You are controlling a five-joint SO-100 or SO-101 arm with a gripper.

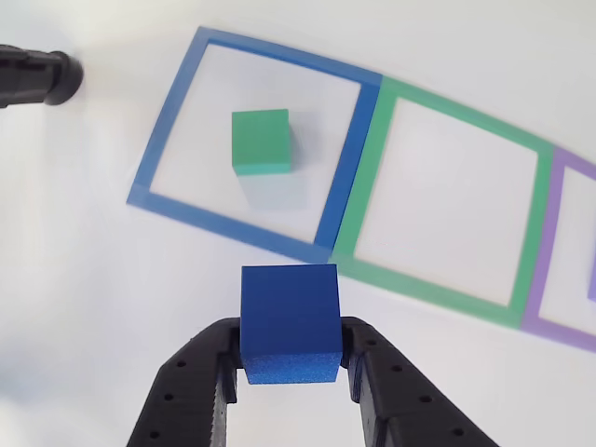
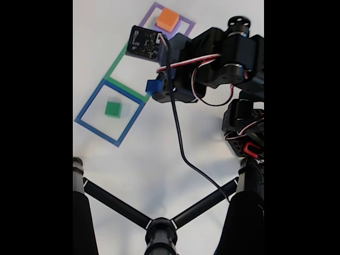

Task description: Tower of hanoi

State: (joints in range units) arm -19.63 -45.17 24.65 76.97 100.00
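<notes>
- Blue cube: matt, finely grainy faces.
- Green cube, beyond the blue cube: matt, smooth.
- Gripper fingers: black plastic, slightly glossy.
- Table: smooth white.

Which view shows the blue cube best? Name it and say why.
The other view: the blue cube sits large and sharp between the gripper fingers, above the table. In the fixed view the blue cube is small, partly hidden by the arm, near the green square outline.
</notes>
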